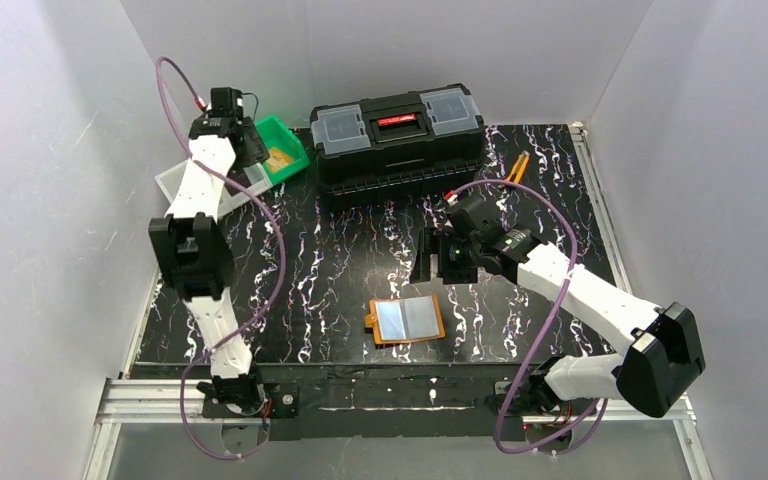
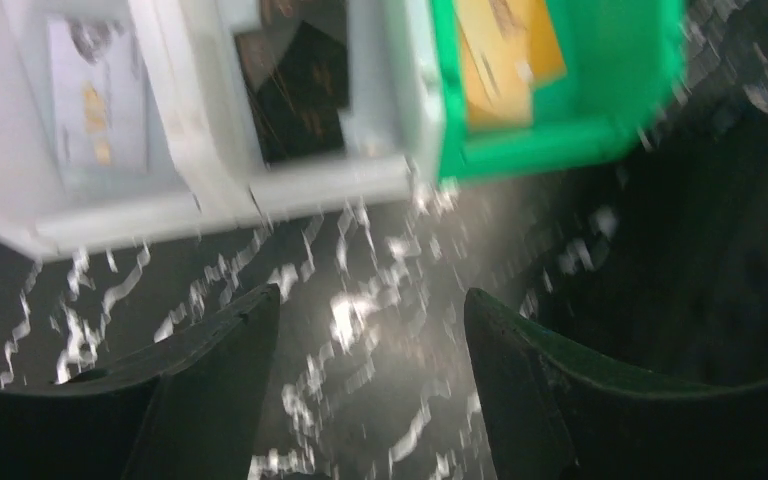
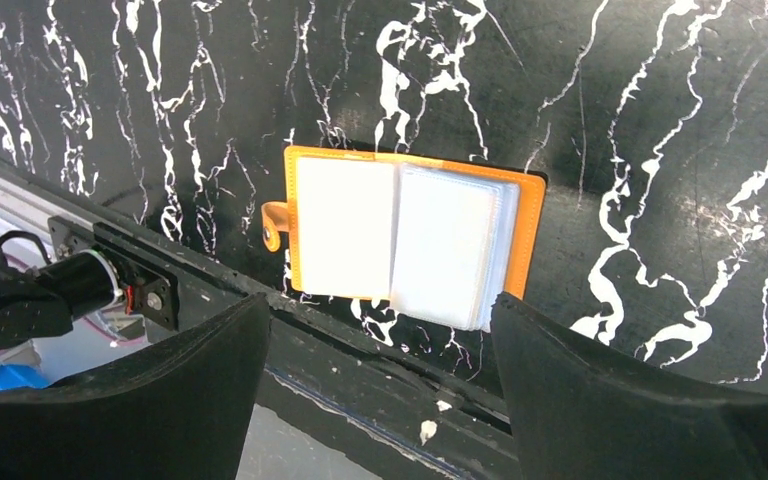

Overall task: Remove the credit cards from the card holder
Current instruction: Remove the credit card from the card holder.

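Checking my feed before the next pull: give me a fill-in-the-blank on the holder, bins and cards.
1. The holder lies ___, not folded shut.
2. The gold cards sit in the ___ bin.
3. The dark cards sit in a ___ bin.
4. The left end effector holds ___.
Missing words: open; green; white; nothing.

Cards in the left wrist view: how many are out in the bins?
At least 5: a pale card in the left white compartment, dark cards in the middle white compartment, gold cards in the green bin. Blurred view; more may lie stacked underneath.
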